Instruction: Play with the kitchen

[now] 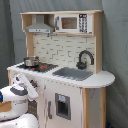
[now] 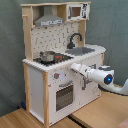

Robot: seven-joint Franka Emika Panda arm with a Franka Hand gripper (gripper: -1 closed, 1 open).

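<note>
White kitchen (image 2: 50, 75), gripper (image 2: 75, 67) seemingly at its knobs (image 2: 58, 75)

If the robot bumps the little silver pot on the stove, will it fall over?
Probably not. The pot looks low and wide, sitting flat on the stovetop, so it would likely slide rather than tip. It seems small and shiny, perhaps light and a bit slippery to grab.

Hung behind everything in both exterior views: a dull grey-green curtain (image 1: 116, 45) (image 2: 11, 55), softly creased, filling the frame from 9 to 3 o'clock. Spread at 6 o'clock in the second exterior view: a light wooden tabletop (image 2: 95, 112), boards seamed. Lit evenly, dimly, without hard shadows.
</note>
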